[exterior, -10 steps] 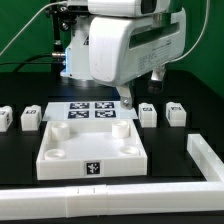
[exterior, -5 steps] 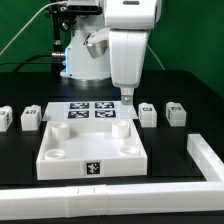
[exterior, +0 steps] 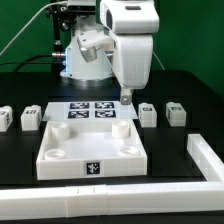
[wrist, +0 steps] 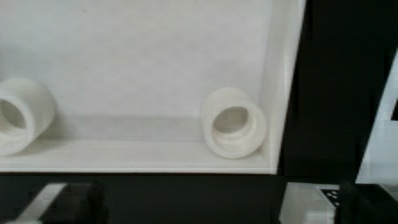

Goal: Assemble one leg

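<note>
Four legs stand in a far row: two at the exterior view's left and two at its right. Each is a small white block with a tag. My gripper hangs low over the table between the marker board and the nearer right leg, touching nothing. In the wrist view the gripper has dim fingertips far apart with nothing between them. The wrist view also shows the white panel with two round sockets and a white block at the edge.
The large white panel with corner sockets lies in the middle, nearer than the marker board. A long white rail runs along the exterior view's right and the near edge. The arm's base stands behind.
The arm's hand has turned about its upright axis and shifted slightly to the exterior view's left. The fingertips have moved to the exterior view's left too, still low. No part has moved.
</note>
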`<state>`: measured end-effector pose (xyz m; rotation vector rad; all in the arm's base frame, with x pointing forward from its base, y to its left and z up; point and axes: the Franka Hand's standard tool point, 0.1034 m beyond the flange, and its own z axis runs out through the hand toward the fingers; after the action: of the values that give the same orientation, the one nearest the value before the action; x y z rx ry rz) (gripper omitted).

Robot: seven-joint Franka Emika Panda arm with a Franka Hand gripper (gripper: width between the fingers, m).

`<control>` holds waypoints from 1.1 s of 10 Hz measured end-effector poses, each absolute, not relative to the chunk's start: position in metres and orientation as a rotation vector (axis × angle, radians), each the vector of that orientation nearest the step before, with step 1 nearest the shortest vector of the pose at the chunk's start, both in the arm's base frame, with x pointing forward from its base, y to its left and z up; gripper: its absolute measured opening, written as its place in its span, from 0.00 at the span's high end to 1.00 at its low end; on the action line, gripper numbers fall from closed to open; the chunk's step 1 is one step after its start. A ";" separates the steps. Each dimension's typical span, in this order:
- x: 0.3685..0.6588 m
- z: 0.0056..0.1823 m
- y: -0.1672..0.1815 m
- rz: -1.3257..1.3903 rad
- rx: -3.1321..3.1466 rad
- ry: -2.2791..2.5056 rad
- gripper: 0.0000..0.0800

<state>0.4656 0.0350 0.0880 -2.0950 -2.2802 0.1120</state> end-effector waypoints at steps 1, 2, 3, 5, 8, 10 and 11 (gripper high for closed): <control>0.452 0.077 0.028 0.109 -2.107 -2.264 0.19; 0.436 0.063 0.016 0.108 -2.089 -2.270 0.19; 0.425 0.048 0.005 0.099 -2.088 -2.261 0.19; 0.418 0.020 -0.011 0.080 -2.098 -2.233 0.19; 0.422 0.011 -0.013 0.085 -2.112 -2.205 0.19; 0.421 0.010 -0.013 0.086 -2.112 -2.204 0.39; 0.421 0.010 -0.014 0.086 -2.112 -2.204 0.39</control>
<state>0.4215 -0.0135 0.0103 -2.1120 -2.2040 0.0864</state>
